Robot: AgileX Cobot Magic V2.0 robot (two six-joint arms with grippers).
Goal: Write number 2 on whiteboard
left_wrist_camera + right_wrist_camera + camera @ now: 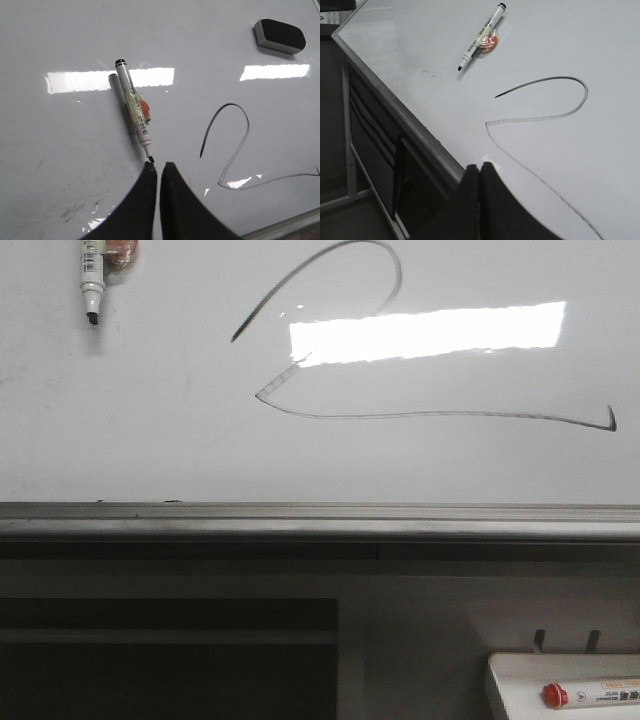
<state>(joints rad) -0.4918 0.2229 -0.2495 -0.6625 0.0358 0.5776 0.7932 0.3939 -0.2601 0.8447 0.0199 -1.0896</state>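
The number 2 [400,416] is drawn in thin black line on the whiteboard [150,440], with a curved top and a long base ending in a small tick. An uncapped black marker [92,270] lies propped on a small red wrapped item on the board to its left. In the left wrist view my left gripper [159,165] is shut and empty, its tips just short of the nib of the marker [134,107], with the number 2 [248,125] off to one side. My right gripper [480,167] is shut and empty over the board's front edge, near the number 2 [540,118]. Neither gripper shows in the front view.
A black-and-grey eraser [280,36] lies on the board beyond the figure. The grey metal rail [320,520] runs along the board's front edge. Below it at the right, a small white tray [520,680] holds a red-capped marker [590,695].
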